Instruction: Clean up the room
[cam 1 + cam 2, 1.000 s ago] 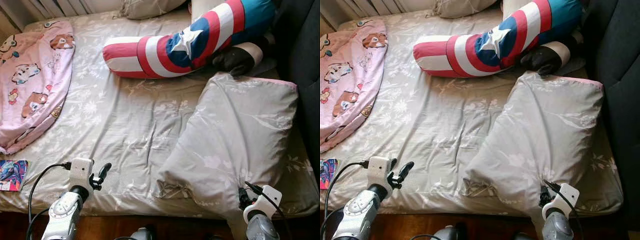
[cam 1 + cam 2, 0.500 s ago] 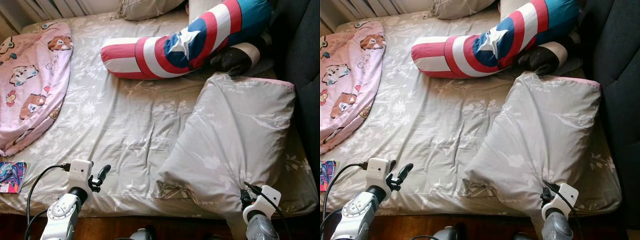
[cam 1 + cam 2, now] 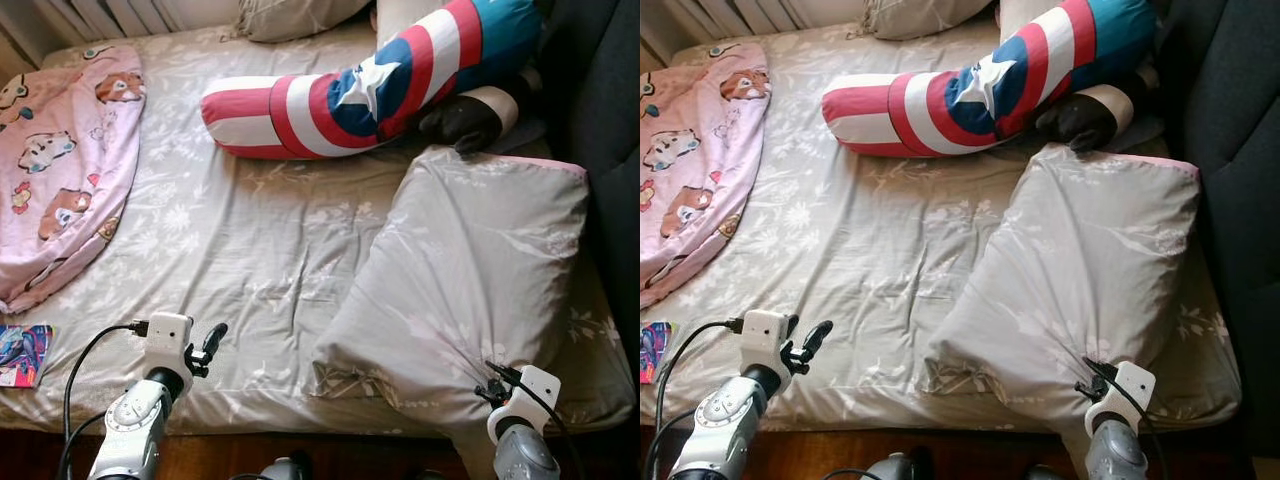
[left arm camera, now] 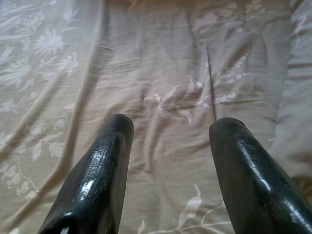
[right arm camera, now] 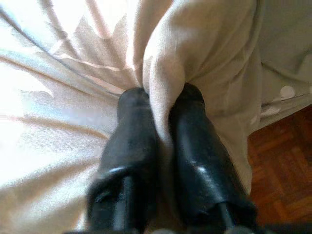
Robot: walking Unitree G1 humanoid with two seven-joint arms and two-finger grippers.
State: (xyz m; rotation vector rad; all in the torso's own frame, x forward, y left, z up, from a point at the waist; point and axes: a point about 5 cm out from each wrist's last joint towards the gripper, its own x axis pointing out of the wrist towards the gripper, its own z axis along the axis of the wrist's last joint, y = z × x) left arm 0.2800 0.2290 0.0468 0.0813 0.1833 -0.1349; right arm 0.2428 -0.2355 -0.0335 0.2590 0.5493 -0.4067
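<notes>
A folded grey floral blanket (image 3: 480, 270) lies on the right side of the bed (image 3: 250, 240). My right gripper (image 5: 158, 105) is shut on a fold of the blanket's cloth (image 5: 165, 63) at its near corner (image 3: 470, 375). My left gripper (image 4: 168, 129) is open over the bare sheet near the bed's front edge (image 3: 215, 335), with nothing between its fingers. A long red, white and blue star cushion (image 3: 370, 85) lies across the far side, with a dark plush piece (image 3: 470, 120) at its right end.
A pink cartoon blanket (image 3: 60, 160) covers the bed's left side. A colourful booklet (image 3: 22, 350) lies at the near left corner. A grey pillow (image 3: 295, 15) sits at the head. A dark upholstered panel (image 3: 610, 80) runs along the right. Wooden floor (image 5: 280, 165) is below.
My left gripper has shifted a little to the right and farther out along the front edge. The grey blanket's near corner looks drawn tighter at my right gripper. The view shifted slightly.
</notes>
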